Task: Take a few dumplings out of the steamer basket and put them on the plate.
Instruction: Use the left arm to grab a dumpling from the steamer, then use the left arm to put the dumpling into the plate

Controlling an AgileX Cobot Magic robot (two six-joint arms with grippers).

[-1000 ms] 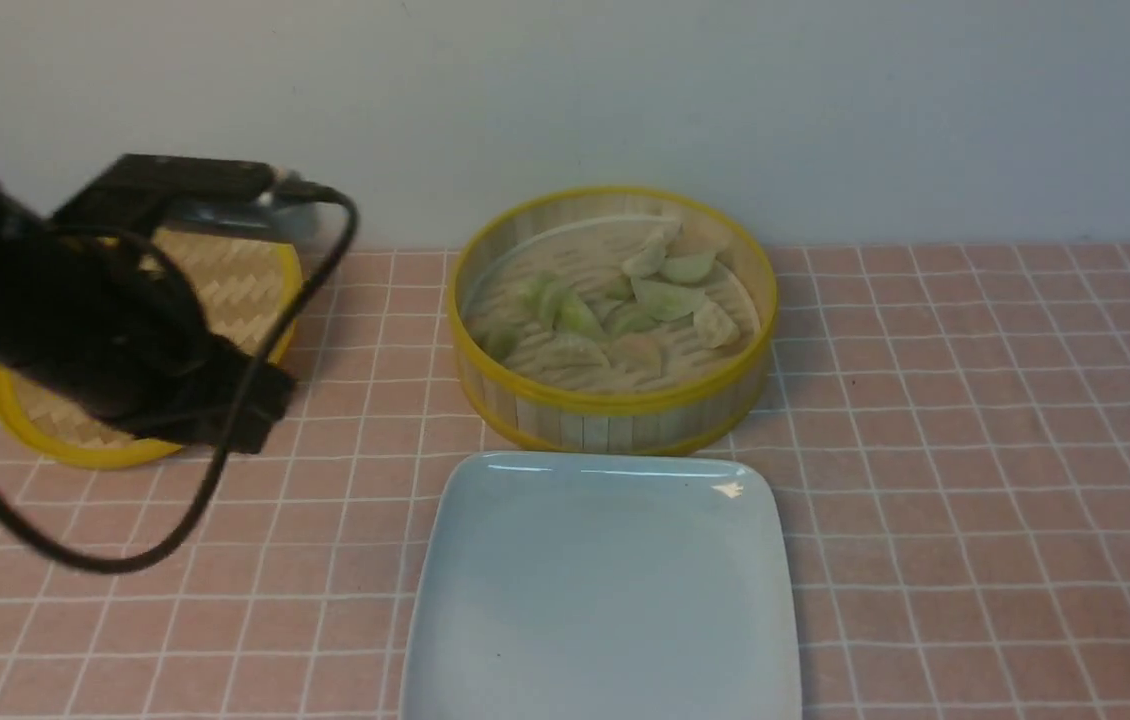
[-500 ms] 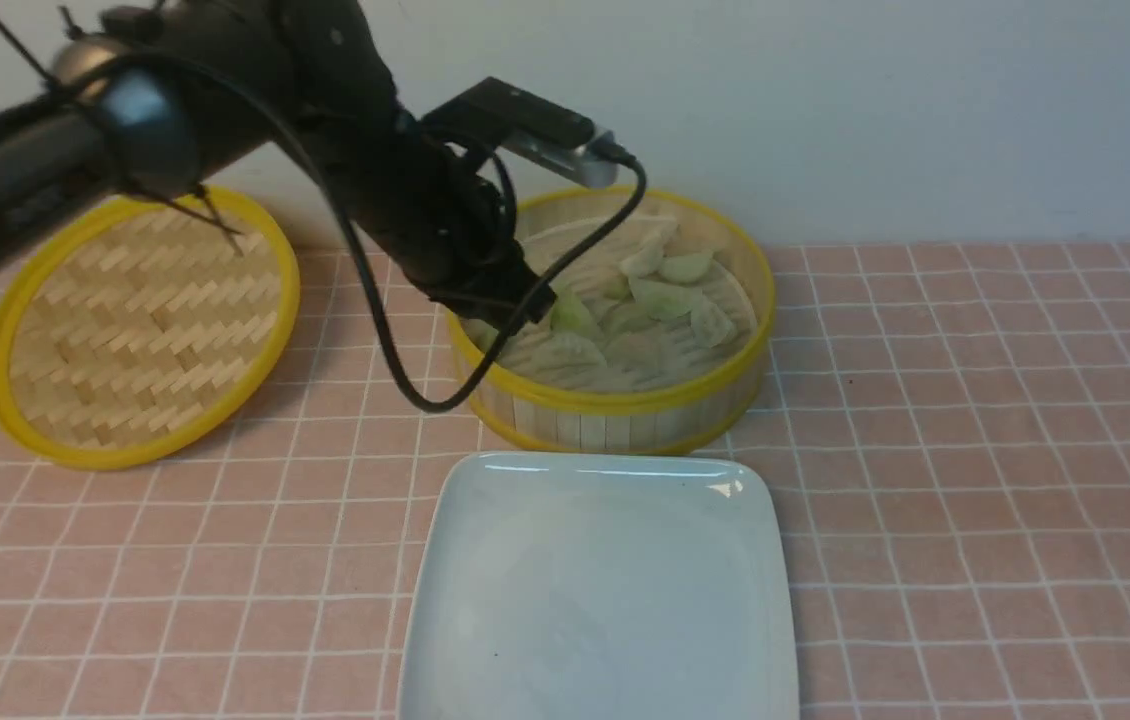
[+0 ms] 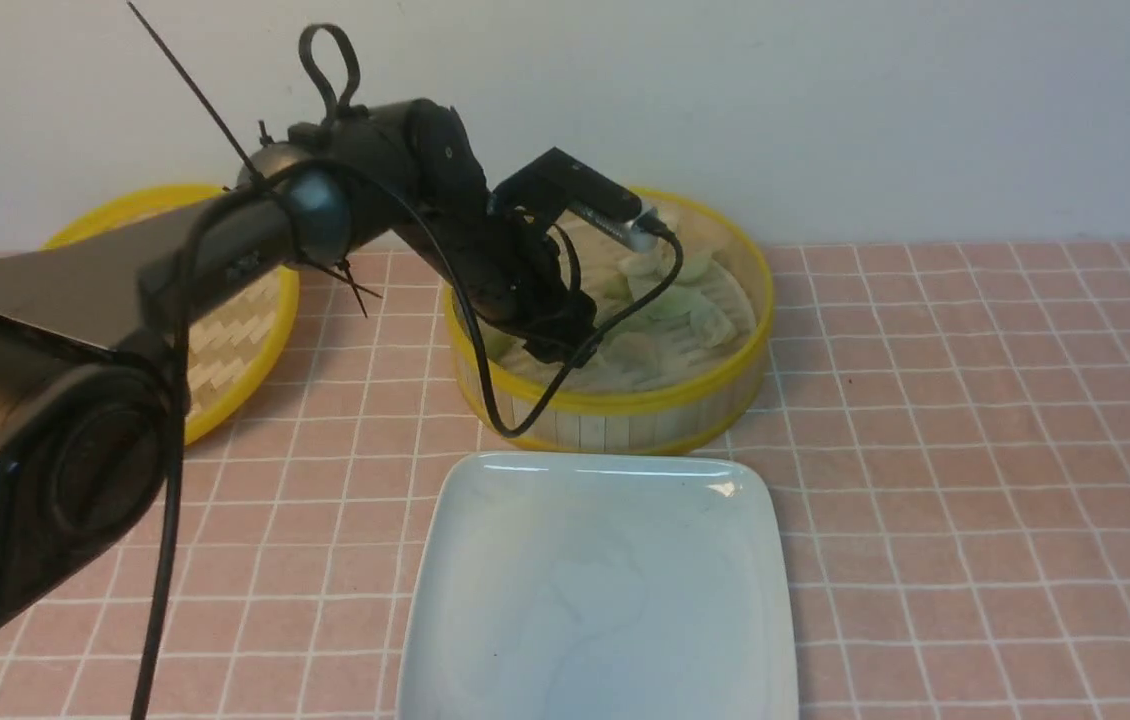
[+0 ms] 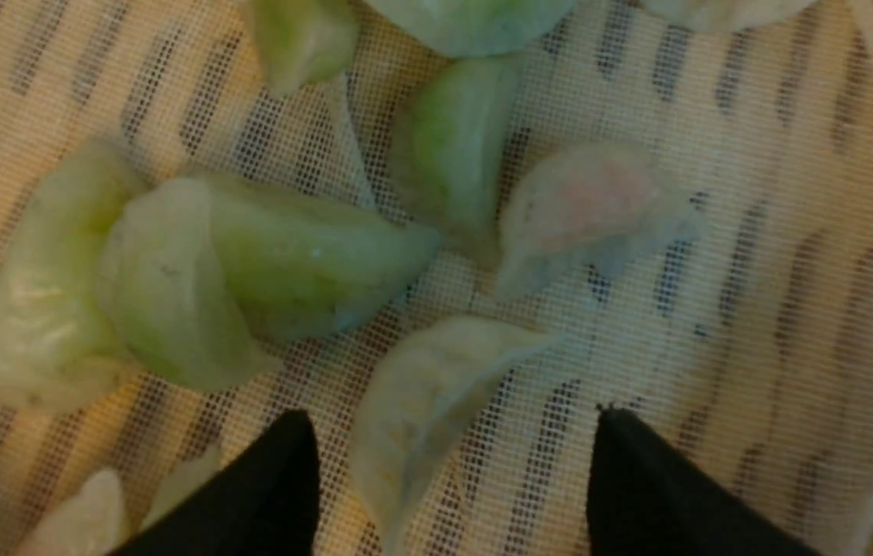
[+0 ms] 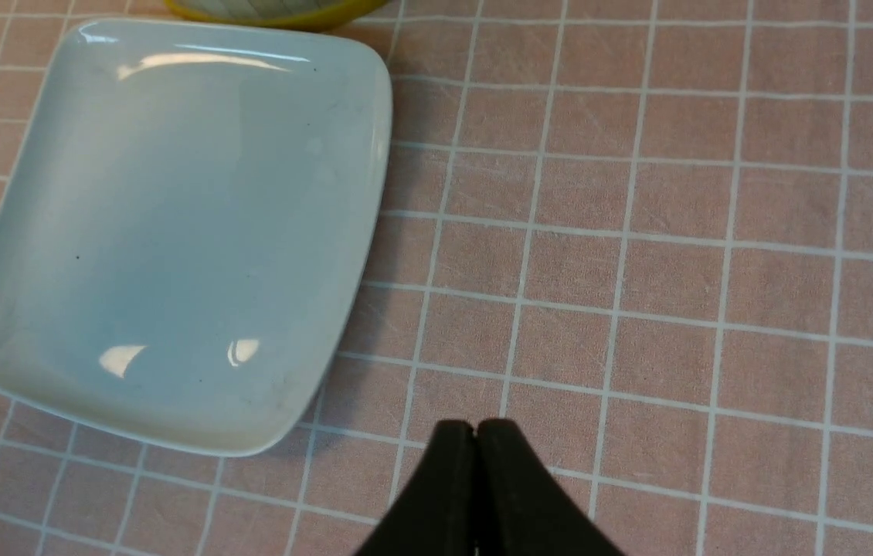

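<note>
The steamer basket (image 3: pixel 615 410) stands at the back centre with several pale green and beige dumplings (image 3: pixel 695 320) on its mesh liner. My left gripper (image 3: pixel 565 345) reaches down inside it, on the basket's left side. In the left wrist view it (image 4: pixel 452 432) is open, its fingertips (image 4: pixel 282 463) straddling a pale dumpling (image 4: pixel 421 401); green dumplings (image 4: pixel 251 262) lie beyond. The white square plate (image 3: pixel 605 590) sits empty in front of the basket. My right gripper (image 5: pixel 475 432) is shut and empty above the tablecloth, to the right of the plate (image 5: pixel 166 224).
The flat woven yellow-rimmed lid (image 3: pixel 225 330) lies left of the basket, partly behind my left arm. The pink checked tablecloth (image 3: pixel 975 420) covers the table. A wall runs close behind the basket.
My left arm has swung from the lid on the left over to the basket and lowered its gripper among the dumplings.
</note>
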